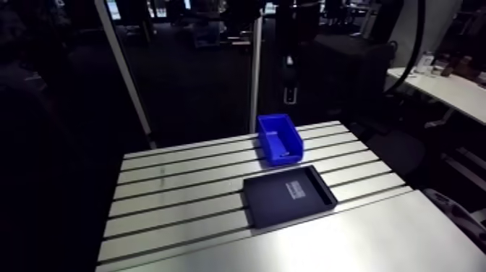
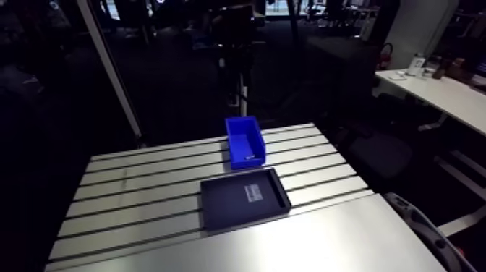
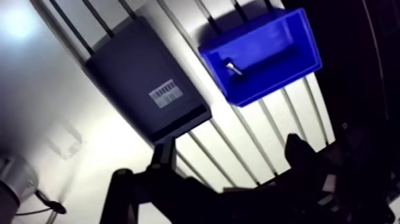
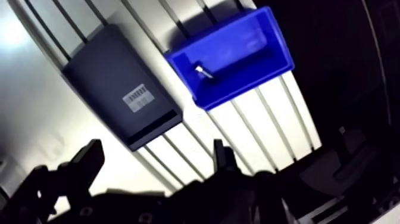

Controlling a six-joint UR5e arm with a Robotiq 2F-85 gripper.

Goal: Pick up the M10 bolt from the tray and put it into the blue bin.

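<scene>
Two things sit on the slotted aluminium desk (image 1: pixel 181 189) in the arm view: a blue bin (image 1: pixel 271 137) toward the far edge and a flat dark tray (image 1: pixel 275 201) just in front of it, nearer the camera. They lie close together but apart, with a strip of bare desk between them. A pale label (image 1: pixel 296 189) shows on the tray's floor, and I can make out nothing else lying in it.

From the wrist view, the gripper (image 3: pixel 230 139) hangs above the desk, off to one side of both containers. Its fingers (image 3: pixel 163 158) are spread wide with nothing held between them. The M10 bolt (image 3: pixel 232 67) lies inside the blue bin, a small silvery piece on the bin's floor close to one end wall. The tray is beside the bin, label facing up.
</scene>
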